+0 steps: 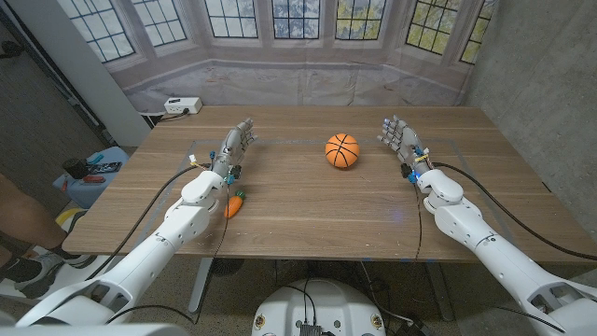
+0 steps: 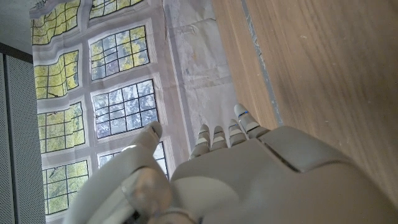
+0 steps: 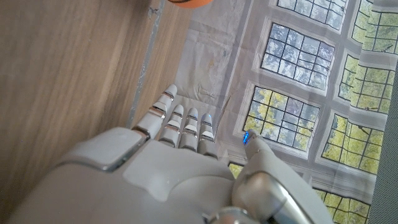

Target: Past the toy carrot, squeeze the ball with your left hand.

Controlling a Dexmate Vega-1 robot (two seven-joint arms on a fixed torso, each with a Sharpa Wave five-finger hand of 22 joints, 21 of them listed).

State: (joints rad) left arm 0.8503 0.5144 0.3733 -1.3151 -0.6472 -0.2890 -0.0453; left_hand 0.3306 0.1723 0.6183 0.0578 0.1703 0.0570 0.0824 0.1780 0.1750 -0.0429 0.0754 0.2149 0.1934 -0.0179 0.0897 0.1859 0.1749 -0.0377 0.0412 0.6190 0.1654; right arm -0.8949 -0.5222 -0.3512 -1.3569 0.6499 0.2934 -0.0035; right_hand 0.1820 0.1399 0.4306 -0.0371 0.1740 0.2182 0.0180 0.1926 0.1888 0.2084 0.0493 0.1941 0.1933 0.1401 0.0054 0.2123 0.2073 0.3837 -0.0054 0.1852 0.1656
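- Two robot hands stand over a wooden table point(image 1: 308, 210), both with fingers apart and holding nothing.
- Left hand point(image 1: 233, 146): its fingers reach toward the far edge of the table; in the left wrist view the same hand point(image 2: 249, 174) shows from behind, fingers stretched out side by side, thumb apart.
- Right hand point(image 1: 399, 136): fingers spread, clear of everything; in the right wrist view the hand point(image 3: 180, 155) shows from behind, empty.
- Toy carrot point(image 1: 234, 203): it lies on the table just beside the left forearm, nearer the robot than the left hand. Its long axis runs roughly from near to far, green top toward the far edge, orange tip toward the robot. A thin cable crosses it.
- Ball point(image 1: 342, 150): an orange basketball on the table between the two hands, nearer the right hand, touched by neither. In the right wrist view only a cut-off orange sliver point(image 3: 188, 2) shows beyond the fingertips.
- White power strip point(image 1: 182, 105): beyond the table's far corner, past the left hand.
- Person's leg point(image 1: 19, 219): cut off by the edge, on the left arm's side.
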